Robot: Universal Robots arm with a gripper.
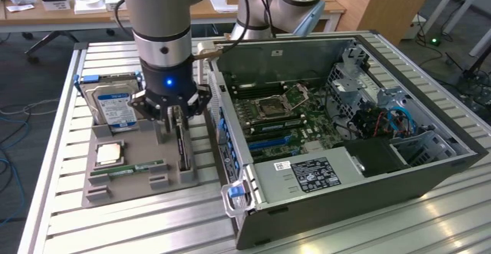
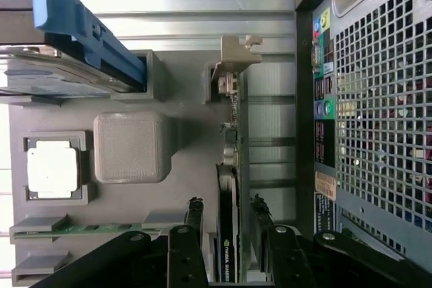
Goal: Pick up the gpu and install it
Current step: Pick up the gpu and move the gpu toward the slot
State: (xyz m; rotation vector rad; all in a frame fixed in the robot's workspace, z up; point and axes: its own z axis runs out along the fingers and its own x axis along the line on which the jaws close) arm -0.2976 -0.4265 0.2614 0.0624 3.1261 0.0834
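Claw [image 2: 227, 204] stands apart, astride the gpu [image 2: 228, 254] upright in its grey tray [image 2: 182, 166] slot.

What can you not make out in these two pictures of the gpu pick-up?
1. Exterior view: the gpu's far end, hidden behind the gripper.
2. Wrist view: the gpu's end nearest the camera, cut off by the picture edge.
3. Exterior view: the hard drive's label text, too small to read.

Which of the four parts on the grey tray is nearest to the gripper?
The gpu, the dark card standing on edge right under the gripper; hard drive, processor and green memory stick sit farther toward the exterior view's left.
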